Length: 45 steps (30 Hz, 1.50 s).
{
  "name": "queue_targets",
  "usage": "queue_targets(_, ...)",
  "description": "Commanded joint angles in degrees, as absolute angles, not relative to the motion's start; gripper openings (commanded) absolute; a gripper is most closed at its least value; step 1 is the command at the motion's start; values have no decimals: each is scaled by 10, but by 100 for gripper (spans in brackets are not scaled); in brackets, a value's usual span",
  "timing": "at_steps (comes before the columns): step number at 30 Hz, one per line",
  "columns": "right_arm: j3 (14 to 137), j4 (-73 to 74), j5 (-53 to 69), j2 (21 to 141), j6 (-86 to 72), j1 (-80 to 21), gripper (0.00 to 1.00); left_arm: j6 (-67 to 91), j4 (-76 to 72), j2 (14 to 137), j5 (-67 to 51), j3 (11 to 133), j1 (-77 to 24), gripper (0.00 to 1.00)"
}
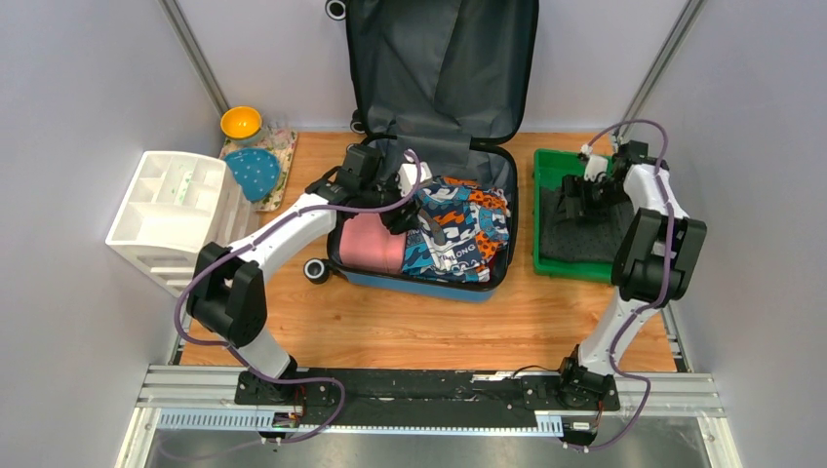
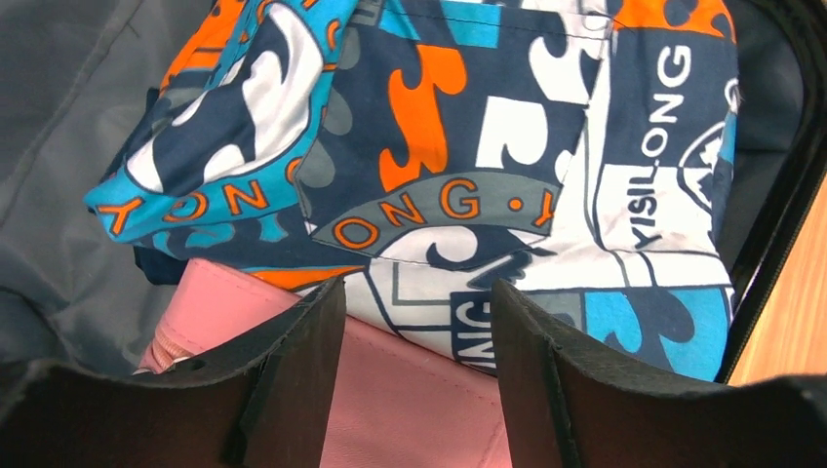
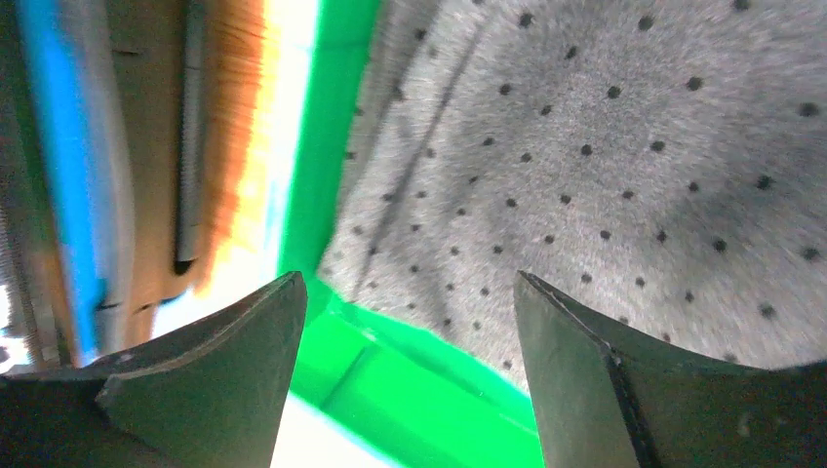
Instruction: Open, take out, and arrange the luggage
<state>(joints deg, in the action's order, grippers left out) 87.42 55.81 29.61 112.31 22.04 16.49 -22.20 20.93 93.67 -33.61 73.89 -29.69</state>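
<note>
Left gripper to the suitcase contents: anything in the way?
Nothing visible. The luggage has its lid up, and the left gripper, jaws open, hangs directly over the pink item and the patterned garment. The garment lies against the pink item's far edge.

The left gripper (image 2: 419, 292) hangs inside the open luggage (image 1: 419, 282), whose lid stands upright behind it. Directly below its fingertips lies a pouch (image 2: 390, 390); ahead of them a folded printed garment (image 2: 468, 146) lies against the pouch's far edge. Well off to this gripper's left, outside the luggage, a compartmented organiser (image 1: 166, 210) stands on the table (image 1: 419, 331), with a bowl (image 1: 240, 122) behind it. The right gripper (image 3: 410, 283) hangs over a tray (image 1: 546, 166) just right of the luggage; dotted fabric (image 3: 634, 146) lies in the tray beneath and ahead of its fingers.
</note>
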Motion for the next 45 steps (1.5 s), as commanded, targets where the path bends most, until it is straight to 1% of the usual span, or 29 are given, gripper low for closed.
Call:
queue_targets(1,923,584,371,1009,178,162,83,-314,236,900,-345,762,-332,65)
queue_targets(5,901,573,423,955,156,138,85,-381,242,917,-337,763,-367,66)
queue_targets(9,829,503,467,867,175,92,89,-443,274,921,-360,767,-387,67)
queue_targets(10,793,487,481,851,186,84,90,-459,284,918,-379,766,-387,68)
queue_targets(14,712,417,492,781,227,34,91,-577,373,910,-410,767,-389,68)
queue_targets(17,686,405,495,759,240,3,91,-623,409,911,-416,766,-398,68)
queue_targets(18,679,399,495,754,243,-23,91,-631,415,911,-414,765,-407,68)
queue_targets(22,651,381,500,741,257,-34,91,-650,417,911,-395,760,-425,68)
queue_targets(26,633,373,497,729,273,-38,91,-650,439,912,-382,782,-446,69)
queue_targets(29,621,359,496,716,273,-40,92,-645,442,913,-351,785,-462,70)
queue_targets(33,593,331,488,696,283,-50,95,-660,421,911,-266,755,-476,70)
queue_targets(35,584,324,483,685,300,-55,95,-658,388,907,-244,738,-478,68)
queue_targets(42,537,295,504,641,364,-58,98,-691,361,894,-171,718,-479,60)
queue_targets(45,526,282,507,634,379,-62,98,-685,349,881,-163,708,-478,47)
